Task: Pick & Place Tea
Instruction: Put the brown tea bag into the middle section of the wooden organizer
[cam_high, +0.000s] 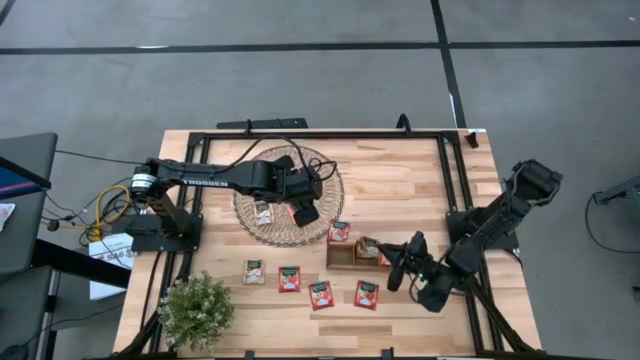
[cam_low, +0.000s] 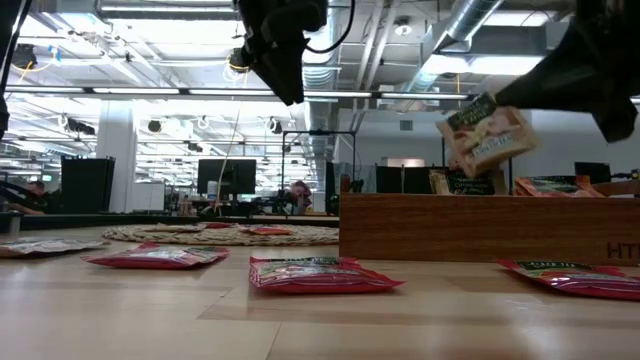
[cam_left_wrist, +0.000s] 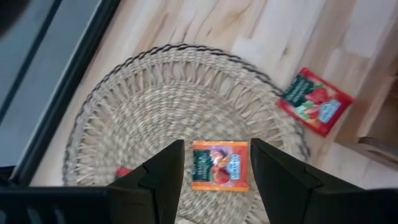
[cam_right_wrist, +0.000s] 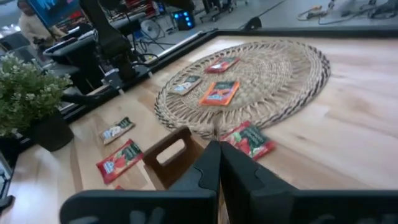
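Tea sachets lie flat about the table: several in a row (cam_high: 289, 279) near the front edge, one red (cam_high: 339, 231) between the wicker mat (cam_high: 285, 185) and the wooden tray (cam_high: 345, 258). On the mat lie a beige sachet (cam_high: 263, 211) and an orange one (cam_left_wrist: 219, 163). My left gripper (cam_left_wrist: 217, 146) hangs open well above the orange sachet, its fingers standing either side of it in the wrist view. My right gripper (cam_low: 580, 70) is shut on a beige sachet (cam_low: 485, 130) over the tray's middle. My right gripper pinches the beige sachet by its upper right edge (cam_low: 518, 100) between its shut fingers. They come nearly level from the table's right side. The sachet hangs tilted below and beside them, clear of the tray's rim (cam_low: 450, 200). The wrist view sees it edge-on.
More sachets stand upright in the tray (cam_low: 462, 182). A potted plant (cam_high: 195, 310) stands at the front left corner. A black metal frame (cam_high: 450, 170) runs round the tabletop. Bare wood lies at the far right of the table.
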